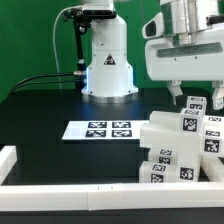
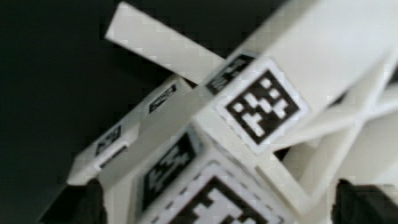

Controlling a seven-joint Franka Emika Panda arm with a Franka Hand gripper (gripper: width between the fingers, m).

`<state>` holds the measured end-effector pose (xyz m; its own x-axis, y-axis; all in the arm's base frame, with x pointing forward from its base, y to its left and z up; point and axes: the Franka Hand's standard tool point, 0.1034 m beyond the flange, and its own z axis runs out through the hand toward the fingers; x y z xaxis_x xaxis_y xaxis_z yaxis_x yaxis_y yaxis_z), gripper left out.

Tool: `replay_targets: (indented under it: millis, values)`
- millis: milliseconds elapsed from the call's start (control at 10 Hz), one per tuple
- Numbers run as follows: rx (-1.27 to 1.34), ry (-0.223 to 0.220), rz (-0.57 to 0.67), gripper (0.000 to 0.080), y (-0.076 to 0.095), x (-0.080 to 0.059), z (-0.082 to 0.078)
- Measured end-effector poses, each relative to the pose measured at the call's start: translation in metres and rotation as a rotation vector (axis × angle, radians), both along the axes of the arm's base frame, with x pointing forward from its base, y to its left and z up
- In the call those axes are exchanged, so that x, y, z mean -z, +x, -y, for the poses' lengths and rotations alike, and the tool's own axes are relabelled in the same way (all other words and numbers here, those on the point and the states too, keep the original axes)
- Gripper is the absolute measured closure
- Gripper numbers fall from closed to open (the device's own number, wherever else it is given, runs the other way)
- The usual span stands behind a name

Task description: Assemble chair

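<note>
Chair [image 1: 185,145] parts sit clustered on the black table [image 1: 40,110] at the exterior view's right, against the white border rail [image 1: 70,195]. Gripper [image 1: 190,100] hangs directly above the cluster, jaws spread, pinching nothing. Wrist view: tagged panel [image 2: 263,100] lies straight below, long axis slanting across frame. Marker board [image 1: 98,129] lies well apart.

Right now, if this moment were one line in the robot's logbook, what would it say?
gripper: open, above chair parts | chair parts: clustered at exterior view's right, not held | marker board: flat on table
</note>
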<state>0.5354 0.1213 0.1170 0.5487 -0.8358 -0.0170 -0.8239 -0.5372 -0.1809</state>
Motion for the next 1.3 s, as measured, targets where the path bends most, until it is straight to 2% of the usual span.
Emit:
replay_targets:
  millis: [100, 300, 400, 500, 600, 700, 800, 900, 1300]
  values:
    - [-0.072, -0.012, 0.008, 0.0152, 0.0000, 0.0001, 0.0005]
    - [-0.367, -0.078, 0.026, 0.0151, -0.0008, 0.0033, 0.0045]
    - [-0.573, -0.133, 0.029, 0.0151, -0.0022, 0.0052, 0.0044]
    - [-0.637, -0.151, 0.029, 0.0151, -0.0027, 0.0061, 0.0043]
    - [-0.620, -0.149, 0.029, 0.0151, -0.0022, 0.0058, 0.0051]
    - [-0.604, -0.147, 0.028, 0.0238, -0.0022, 0.0059, 0.0049]
    - [-0.603, -0.147, 0.028, 0.0418, -0.0022, 0.0059, 0.0050]
    - [-0.529, -0.137, 0.022, 0.0526, -0.0023, 0.0060, 0.0045]
    - [-0.124, -0.075, 0.000, 0.0525, -0.0033, 0.0070, 0.0043]
